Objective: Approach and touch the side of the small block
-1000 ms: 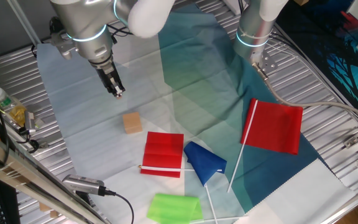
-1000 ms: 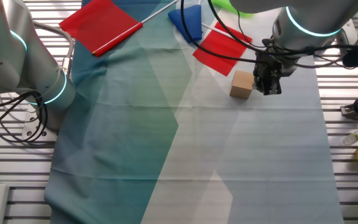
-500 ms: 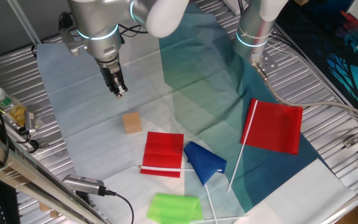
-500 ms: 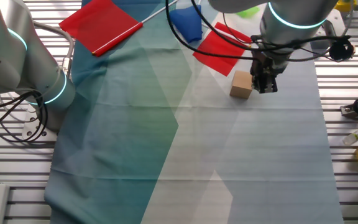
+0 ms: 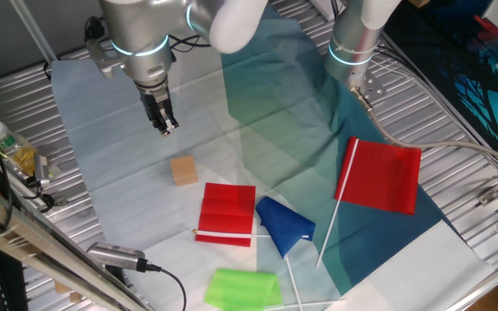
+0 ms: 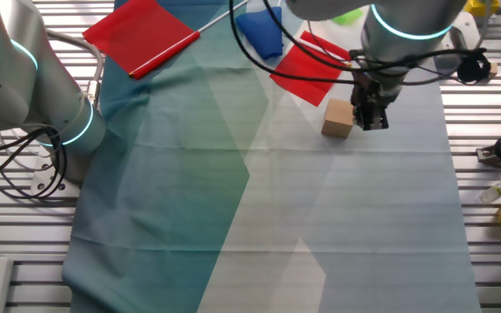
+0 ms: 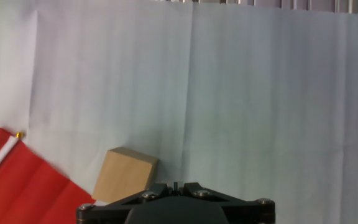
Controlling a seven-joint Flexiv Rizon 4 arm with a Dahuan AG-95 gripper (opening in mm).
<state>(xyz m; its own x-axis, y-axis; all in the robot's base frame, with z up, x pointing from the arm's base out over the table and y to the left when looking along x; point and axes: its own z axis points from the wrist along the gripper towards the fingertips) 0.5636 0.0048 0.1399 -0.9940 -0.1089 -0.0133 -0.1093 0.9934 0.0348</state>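
Note:
The small block is a tan wooden cube on the pale cloth, next to a folded red cloth. It also shows in the other fixed view and in the hand view at the lower left. My gripper hangs above the cloth, behind the block and apart from it. In the other fixed view the gripper is just right of the block. The jaws are together with nothing between them. In the hand view only the gripper's base shows.
A red flag with a white stick, a blue flag and a green cloth lie on the table. A second arm's base stands at the back. Bottles and a cable lie at the left edge.
The gripper shifted slightly toward the block's side a second ago, then held almost still. The block has not moved.

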